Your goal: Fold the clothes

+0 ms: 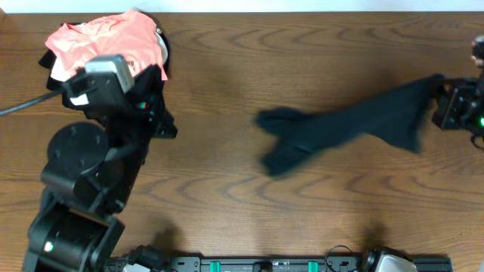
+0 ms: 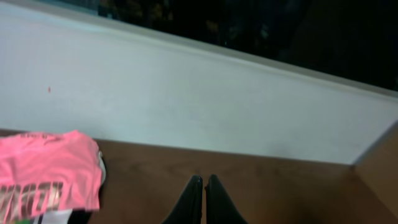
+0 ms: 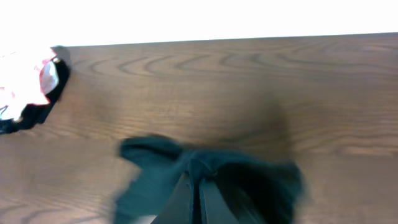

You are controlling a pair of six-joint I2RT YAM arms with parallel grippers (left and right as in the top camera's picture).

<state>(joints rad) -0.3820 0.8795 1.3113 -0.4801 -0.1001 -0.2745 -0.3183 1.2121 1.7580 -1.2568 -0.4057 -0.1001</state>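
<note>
The clothes (image 1: 348, 125), one limp black garment, hung in the air over the worktop (image 1: 227, 68) from the centre toward 3 o'clock. That end was grasped by the right hand (image 3: 198, 186), clenched on the fabric. Doing this step well probably meant drawing the cloth out slowly until it lay flat before any fold. Blur hid sleeves and collar, and the frame edge cut off the right arm. At 10 o'clock the left hand (image 2: 203, 186) was clenched on nothing, near a pink shirt (image 1: 106, 41).
</note>
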